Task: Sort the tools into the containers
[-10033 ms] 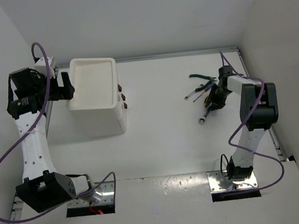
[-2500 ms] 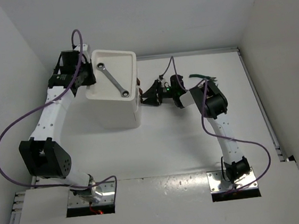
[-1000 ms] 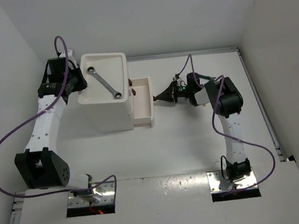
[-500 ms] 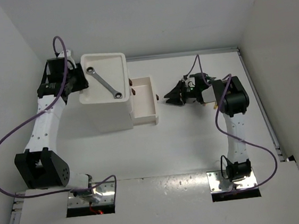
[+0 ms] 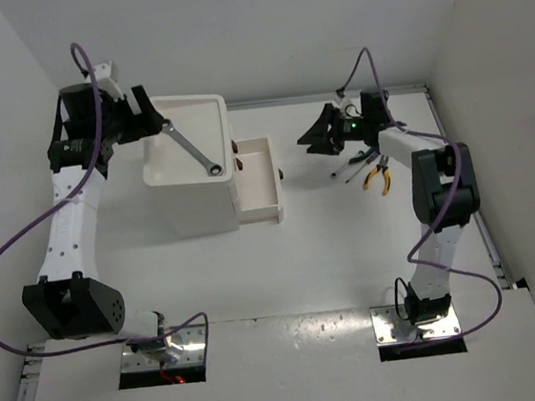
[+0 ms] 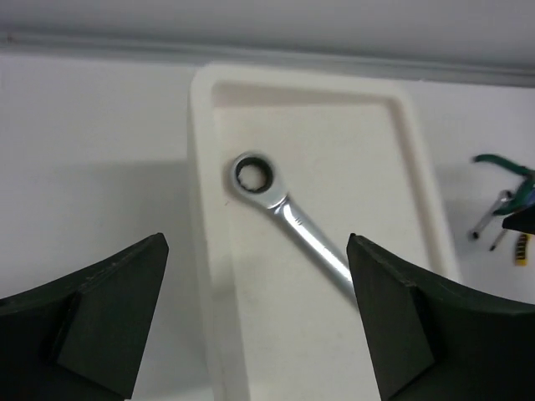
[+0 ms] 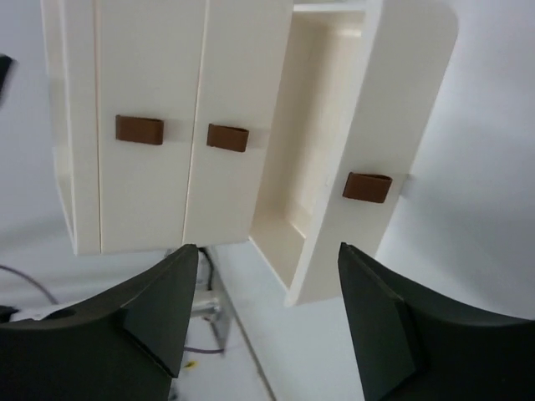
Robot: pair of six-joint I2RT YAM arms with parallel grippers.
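Wrench (image 5: 190, 149), slim silver steel, in white plastic tray top (image 5: 185, 101): likely stiff, light, slippery; take mid-shank. Left pincer (image 5: 149, 124), ten o'clock of it, and right pincer (image 5: 311, 138) released.

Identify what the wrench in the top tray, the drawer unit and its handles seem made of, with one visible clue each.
Wrench: probably steel, polished; it is silver with bright glints. Drawer unit: likely moulded plastic with a smooth satin white finish; it has rounded corners and thin walls. Handles: matte reddish-brown, perhaps plastic or a leather-like strap; the pictures leave it open.
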